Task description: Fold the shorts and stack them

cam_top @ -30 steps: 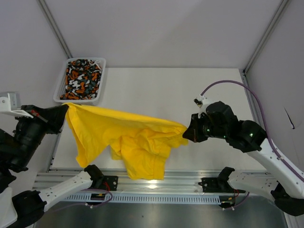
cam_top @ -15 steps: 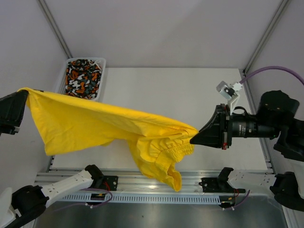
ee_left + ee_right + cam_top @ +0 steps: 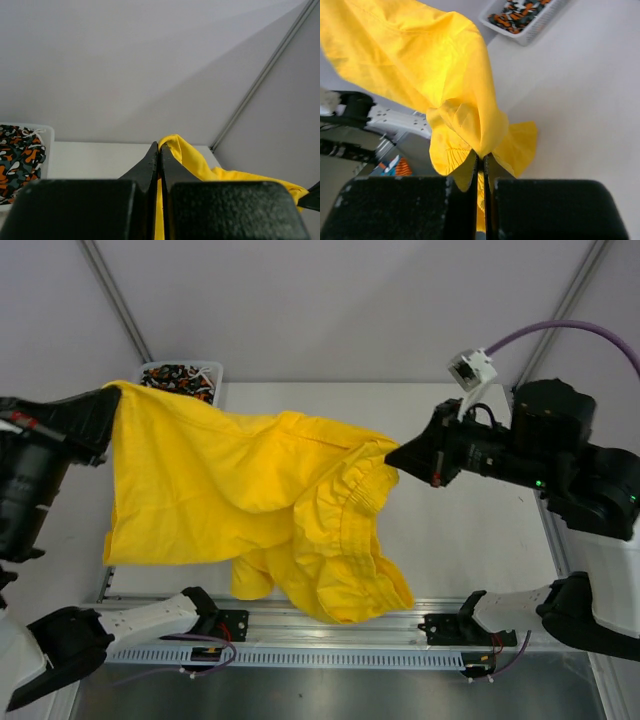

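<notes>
Pinching one yellow pair [image 3: 210,490]: left end effector [image 3: 108,405], right end effector [image 3: 393,455]; one patterned pair [image 3: 178,378] in one basket [image 3: 216,372]

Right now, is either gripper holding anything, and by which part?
Both hold the plain bright yellow fabric shorts: the left gripper pinches a corner at its left end, the right gripper pinches fabric beside the gathered waistband.

One high view down from behind, two close wrist views outward (yellow shorts [image 3: 200,480] common to all).
</notes>
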